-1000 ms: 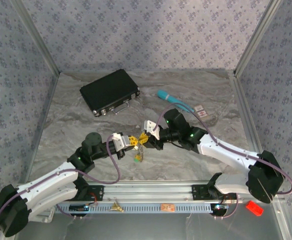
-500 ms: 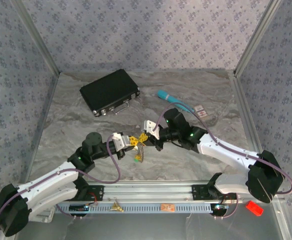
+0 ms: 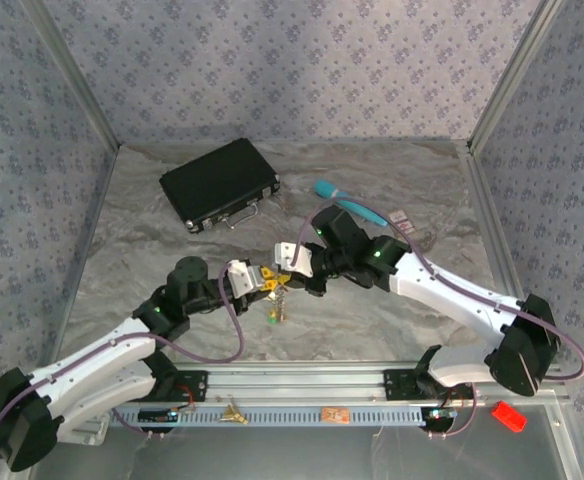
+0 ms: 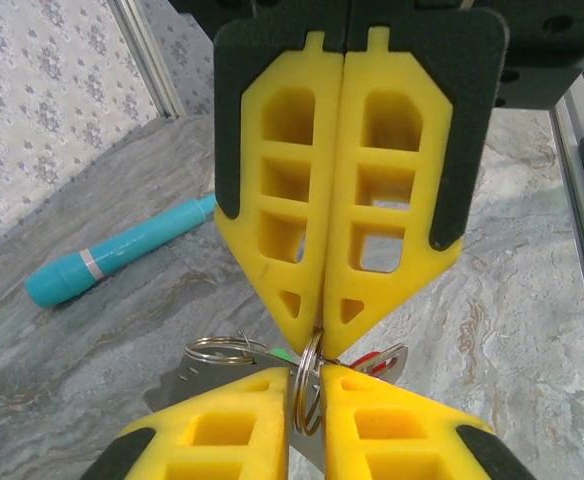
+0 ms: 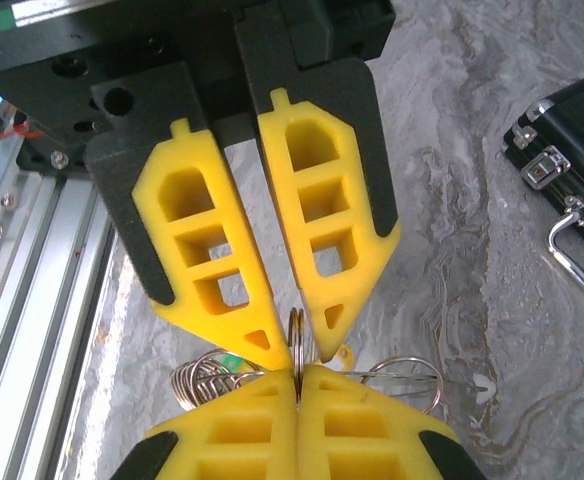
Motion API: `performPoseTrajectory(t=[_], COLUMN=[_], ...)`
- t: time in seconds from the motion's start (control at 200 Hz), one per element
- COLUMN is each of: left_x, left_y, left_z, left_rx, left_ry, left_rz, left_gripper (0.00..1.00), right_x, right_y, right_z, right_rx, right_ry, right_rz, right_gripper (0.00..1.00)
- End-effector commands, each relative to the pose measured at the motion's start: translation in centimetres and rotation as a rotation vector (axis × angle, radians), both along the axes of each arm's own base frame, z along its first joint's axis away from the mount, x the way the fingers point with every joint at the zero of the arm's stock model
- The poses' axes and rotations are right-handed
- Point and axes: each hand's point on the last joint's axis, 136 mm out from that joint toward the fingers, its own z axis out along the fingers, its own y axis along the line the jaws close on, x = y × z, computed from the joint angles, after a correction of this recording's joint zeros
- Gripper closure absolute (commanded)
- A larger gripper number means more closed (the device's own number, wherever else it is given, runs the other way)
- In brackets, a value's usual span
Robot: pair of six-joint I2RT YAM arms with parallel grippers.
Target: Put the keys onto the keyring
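Above the table's middle my two grippers meet tip to tip at one wire ring of the keyring [image 4: 309, 395]. My right gripper [image 5: 298, 372] is shut on that ring [image 5: 296, 335]. My left gripper [image 4: 307, 375] has its jaws slightly parted, the ring standing in the gap between them. More rings [image 5: 207, 380] hang beside the tips. Keys show behind them: a red head [image 4: 372, 360], a green one [image 5: 232, 362] and a yellow tab [image 5: 347, 353]. From above, the left gripper [image 3: 264, 283] and right gripper [image 3: 288, 278] touch, with the keys [image 3: 276, 308] dangling below.
A black case [image 3: 219, 183] with a metal handle lies at the back left. The teal pen-shaped tool [image 3: 350, 205] rests behind the right arm, a small card [image 3: 402, 220] beside it. A red block [image 3: 508, 416] sits near the front rail on the right.
Both grippers have stayed almost in place with the keyring. The right jaws have closed on the ring. The left jaws have parted slightly.
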Motion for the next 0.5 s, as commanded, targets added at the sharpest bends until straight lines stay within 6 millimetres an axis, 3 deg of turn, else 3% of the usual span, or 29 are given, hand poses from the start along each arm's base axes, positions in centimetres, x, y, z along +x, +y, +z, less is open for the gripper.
performPoseTrajectory(t=[0.0, 0.12, 0.185, 0.25, 0.29, 0.495], left_x=[-0.1, -0.1, -0.2, -0.3, -0.3, -0.7], left_y=[-0.4, -0.6, -0.6, -0.6, -0.6, -0.9], left_z=[0.8, 1.0, 1.2, 1.2, 1.4, 1.6], left_rx=[0.003, 0.000, -0.006, -0.018, -0.030, -0.077], left_ry=[-0.012, -0.017, -0.024, -0.029, -0.032, -0.033], left_rz=[-0.024, -0.033, -0.034, -0.036, -0.038, -0.061], left_gripper=[0.89, 0.98, 1.00, 1.00, 1.00, 1.00], right_x=[-1.0, -1.6, -1.4, -0.8, -0.5, -0.3], right_y=[-0.1, 0.2, 0.4, 0.2, 0.0, -0.2], right_z=[-0.1, -0.4, 0.4, 1.0, 1.3, 1.1], right_rx=[-0.072, -0.099, -0.058, 0.010, 0.060, 0.178], right_ry=[-0.021, -0.017, -0.006, 0.015, 0.038, 0.125], right_rz=[0.060, 0.087, 0.071, 0.032, 0.006, -0.026], right_gripper=[1.00, 1.00, 1.00, 0.80, 0.74, 0.71])
